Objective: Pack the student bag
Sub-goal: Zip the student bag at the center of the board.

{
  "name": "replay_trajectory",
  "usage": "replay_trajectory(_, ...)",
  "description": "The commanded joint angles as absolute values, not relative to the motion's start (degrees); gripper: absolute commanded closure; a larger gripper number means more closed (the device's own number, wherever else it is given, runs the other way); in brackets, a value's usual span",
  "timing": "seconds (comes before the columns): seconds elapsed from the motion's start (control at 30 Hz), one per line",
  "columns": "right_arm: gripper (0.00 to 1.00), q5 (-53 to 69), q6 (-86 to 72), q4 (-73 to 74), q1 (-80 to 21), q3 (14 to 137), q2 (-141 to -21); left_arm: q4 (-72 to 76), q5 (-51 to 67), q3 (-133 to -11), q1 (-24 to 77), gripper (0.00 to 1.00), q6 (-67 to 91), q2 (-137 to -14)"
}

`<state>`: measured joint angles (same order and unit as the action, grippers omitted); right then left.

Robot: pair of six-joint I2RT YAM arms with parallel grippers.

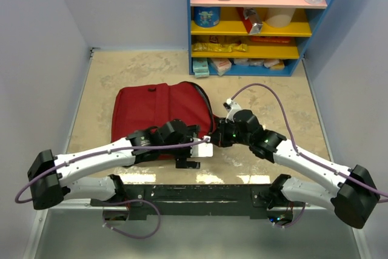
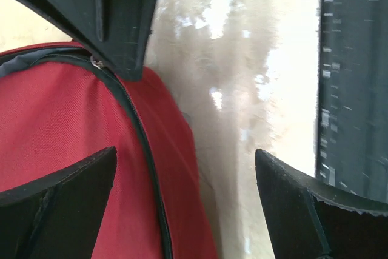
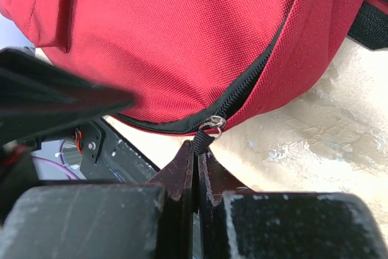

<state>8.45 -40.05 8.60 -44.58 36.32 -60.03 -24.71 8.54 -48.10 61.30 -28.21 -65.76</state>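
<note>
My left gripper (image 2: 185, 180) stands wide apart and holds nothing. Between its fingers I see only the rounded edge of the student bag (image 1: 154, 107) and the bare table (image 1: 273, 89) beside it.

The bag lies flat on the table, a little left of the middle, just ahead of both my wrists. It is woven red cloth, so I judge it soft and limp. It will sag and fold if lifted by one corner, and the mouth will not stay open by itself. It does not look fragile, and the weave looks rough enough not to slip. It looks rather flat, so probably light.

My right gripper (image 3: 195, 153) is pressed together on the black zipper pull (image 3: 203, 139), just under the metal slider (image 3: 213, 124). This small tab seems the right place to hold for working the zipper – for moving the whole bag, a thick fold of cloth near the zipper (image 3: 248, 83) would be safer, because the tab is thin.

Counted – one bag, one zipper in view with one slider and one pull, two grippers. Far at the back stands one shelf (image 1: 254, 22); its small goods I cannot count.
</note>
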Motion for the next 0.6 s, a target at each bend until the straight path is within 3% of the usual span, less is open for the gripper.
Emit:
replay_trajectory(0.0,1.0,7.91,-40.17,8.53,-44.65,38.15,-58.71,-10.66,0.18,-46.68,62.75,0.0,-24.17,-68.46)
replay_trajectory(0.2,1.0,8.0,-39.81,9.49,-44.56,38.06,-57.04,-3.7,-8.43,-45.35,65.56,0.0,-23.03,-72.15)
replay_trajectory(0.27,1.0,8.26,-39.99,9.14,-44.56,37.71,-56.52,-1.95,-8.0,-45.18,65.83,0.09,-22.94,-73.03)
replay_trajectory(0.3,1.0,8.44,-40.34,8.97,-44.47,37.53,-56.25,-1.85,-7.39,-45.44,66.18,0.15,-22.5,-73.47)
replay_trajectory(0.33,1.0,8.44,-40.43,8.62,-44.56,37.27,-56.16,-1.85,-7.12,-45.61,66.36,0.34,-22.5,-73.82)
replay_trajectory(0.4,1.0,8.87,-40.69,8.26,-44.47,37.0,-56.16,-1.76,-7.03,-45.18,66.62,0.56,-22.59,-74.44)
replay_trajectory(0.43,1.0,8.88,-40.78,8.26,-44.47,36.91,-56.16,-1.84,-6.94,-44.83,66.62,0.73,-22.59,-74.53)
replay_trajectory(0.53,1.0,8.96,-40.69,8.26,-44.56,36.83,-56.16,-2.28,-6.42,-43.95,66.62,1.0,-21.98,-74.36)
replay_trajectory(0.57,1.0,8.96,-40.61,8.26,-44.21,36.74,-56.08,-2.46,-6.07,-43.77,66.62,1.0,-21.71,-74.09)
